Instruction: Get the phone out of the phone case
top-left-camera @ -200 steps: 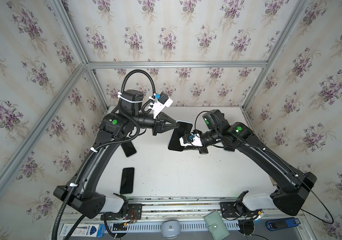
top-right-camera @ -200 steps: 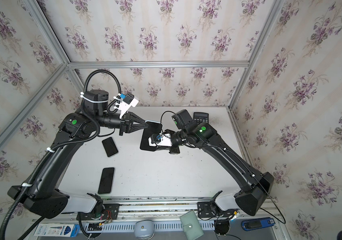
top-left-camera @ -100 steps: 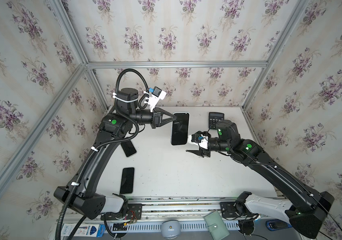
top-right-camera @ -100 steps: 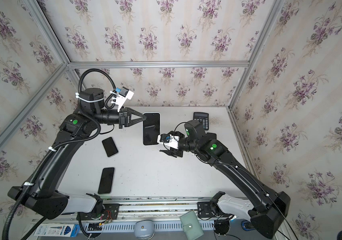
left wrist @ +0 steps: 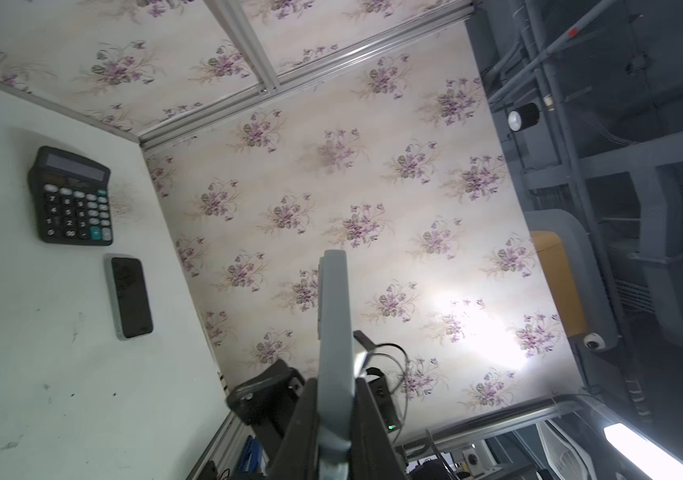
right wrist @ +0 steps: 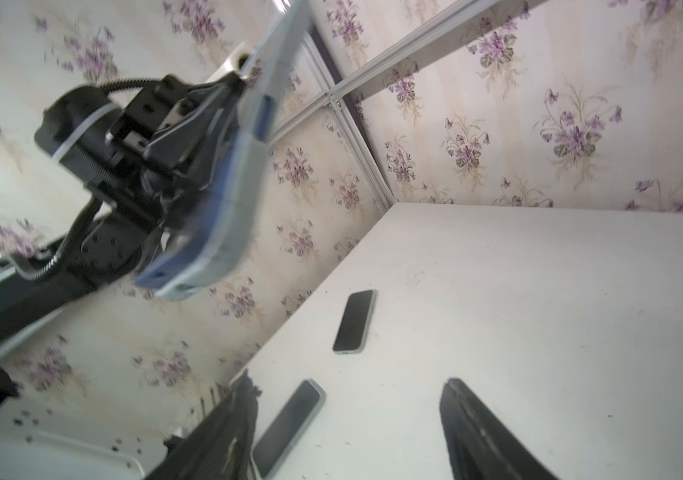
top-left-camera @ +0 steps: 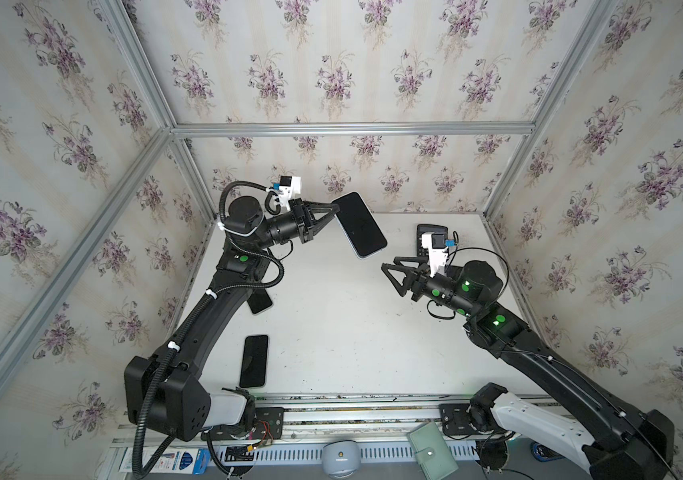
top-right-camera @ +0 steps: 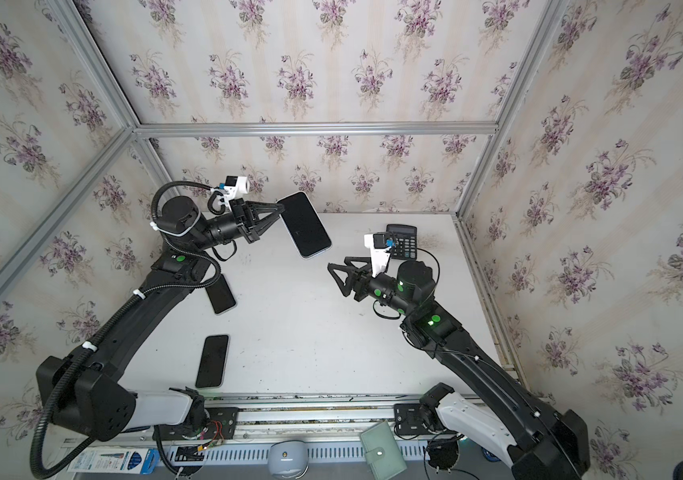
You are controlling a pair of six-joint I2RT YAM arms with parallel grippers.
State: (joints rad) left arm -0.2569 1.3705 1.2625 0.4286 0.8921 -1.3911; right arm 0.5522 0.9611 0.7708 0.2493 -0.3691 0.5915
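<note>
A black-screened phone in a pale clear phone case hangs in the air near the back wall, tilted. My left gripper is shut on one of its ends. In the left wrist view the phone stands edge-on between the jaws of the left gripper. The right wrist view shows the phone blurred, with blue showing beside the pale case; how the two sit together I cannot tell. My right gripper is open and empty, to the right of the phone and lower.
Two more phones lie on the white table at the left, one near the front and one partly under the left arm. A black calculator sits at the back right with another phone beside it.
My right gripper opened, let go of the phone and drew back to the right. My left gripper carried the phone toward the back wall, turning its screen upward.
</note>
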